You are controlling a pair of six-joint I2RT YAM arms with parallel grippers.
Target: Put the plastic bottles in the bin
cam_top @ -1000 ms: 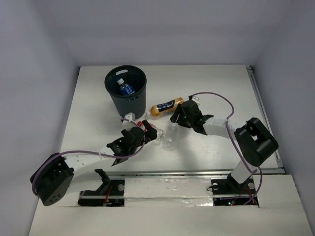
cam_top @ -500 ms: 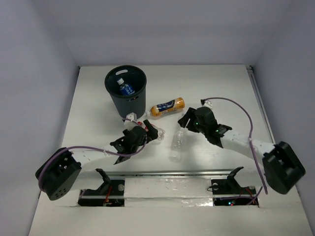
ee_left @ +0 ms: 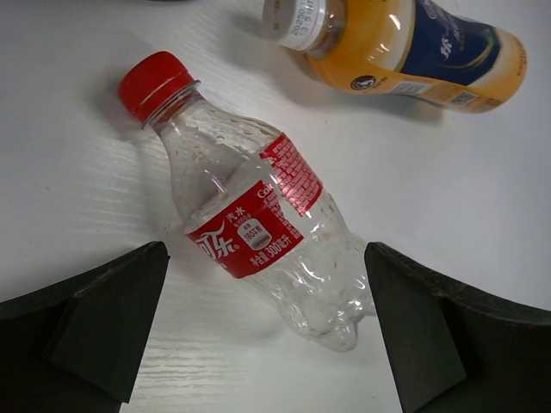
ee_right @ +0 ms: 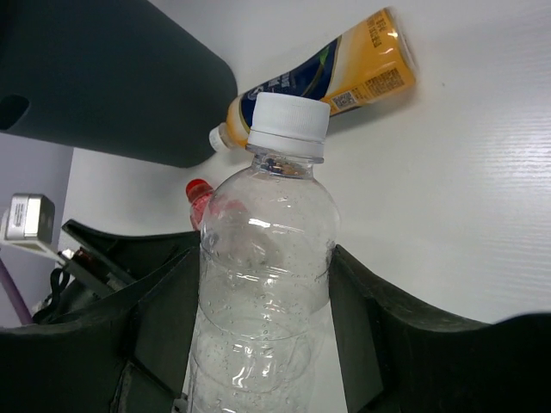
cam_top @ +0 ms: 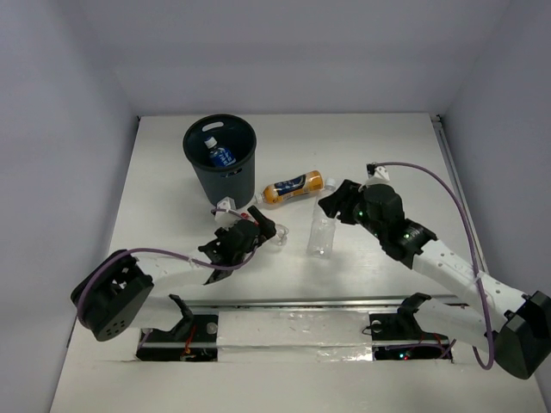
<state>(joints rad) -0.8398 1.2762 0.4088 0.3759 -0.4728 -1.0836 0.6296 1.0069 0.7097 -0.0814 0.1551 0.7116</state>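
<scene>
The black bin [cam_top: 221,163] stands at the back left with a blue-labelled bottle [cam_top: 222,156] inside. The orange bottle [cam_top: 293,187] lies on the table right of the bin and shows in both wrist views [ee_left: 413,47] [ee_right: 331,82]. My right gripper [cam_top: 334,212] [ee_right: 263,284] is shut on the plain clear white-capped bottle [cam_top: 321,234] [ee_right: 267,249]. My left gripper [cam_top: 255,234] [ee_left: 265,267] is open, its fingers on either side of the base of the red-capped, red-labelled bottle [ee_left: 254,224], which lies on the table.
The bin's dark wall [ee_right: 103,77] fills the upper left of the right wrist view. The left arm's gripper body [ee_right: 95,258] sits left of the held bottle. Grey walls enclose the white table [cam_top: 387,155] on three sides.
My right arm has swung out to the right and carried the clear white-capped bottle right and a little back. My left gripper has edged forward around the red-labelled bottle.
</scene>
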